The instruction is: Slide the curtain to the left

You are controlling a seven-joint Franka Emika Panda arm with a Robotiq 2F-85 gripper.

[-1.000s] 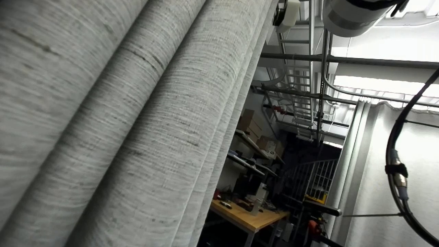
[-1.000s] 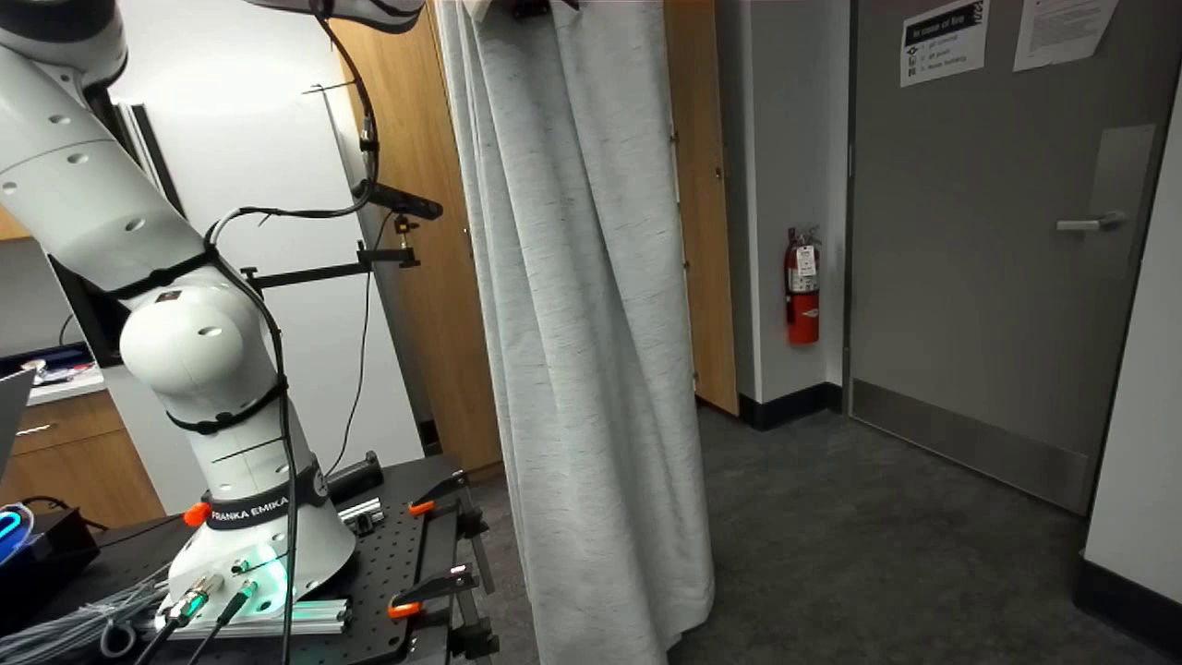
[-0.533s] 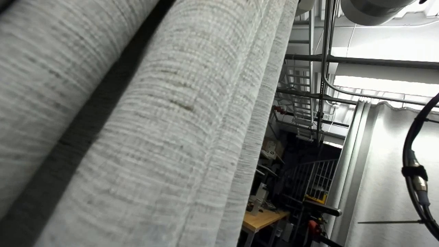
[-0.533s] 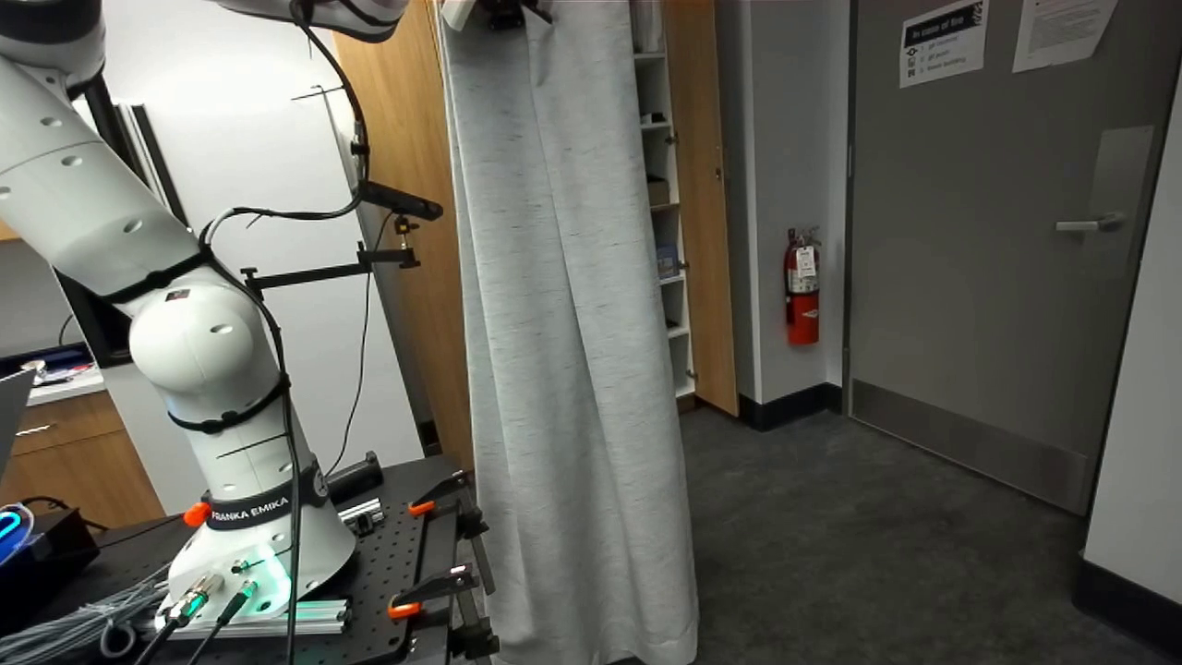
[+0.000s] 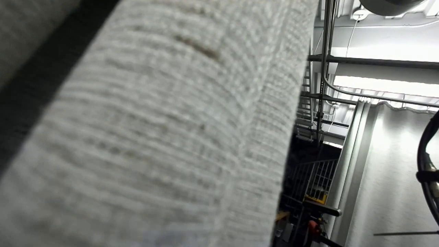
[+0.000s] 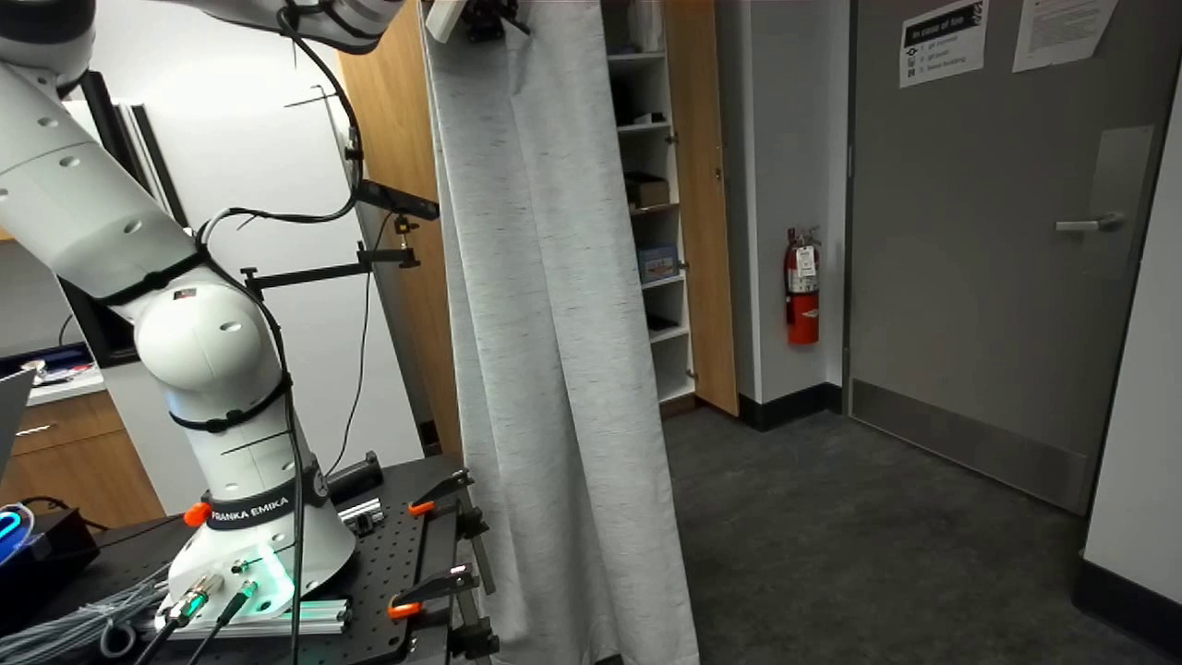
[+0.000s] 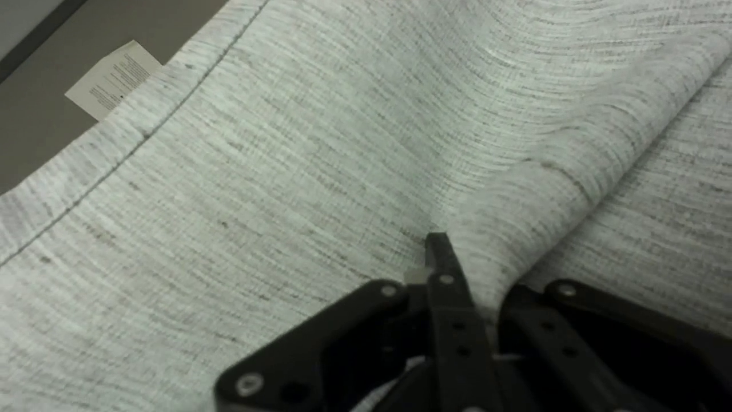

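Observation:
The curtain, a light grey pleated drape, hangs down the middle of an exterior view (image 6: 554, 305). It fills most of the picture, very close, in an exterior view (image 5: 164, 137). My gripper (image 6: 499, 17) is at the top of the curtain's visible part, partly cut off by the frame edge. In the wrist view the gripper (image 7: 477, 274) is closed around a bunched fold of the curtain (image 7: 543, 200). The left fingertip (image 7: 439, 243) shows beside the fold; the right fingertip is hidden behind the fabric. The curtain's stitched side edge (image 7: 143, 137) runs along the upper left.
A camera on a bracket (image 6: 402, 199) stands close to the curtain's left edge. Clamps (image 6: 434, 591) sit on the robot table's edge. Open cabinet shelves (image 6: 660, 203), a fire extinguisher (image 6: 802, 291) and a door (image 6: 997, 259) are right of the curtain. Another drape (image 5: 387, 164) hangs farther back.
The gripper and curtain have moved left in an exterior view, uncovering the cabinet shelves. In an exterior view the curtain has spread right and closer, covering most of the desk.

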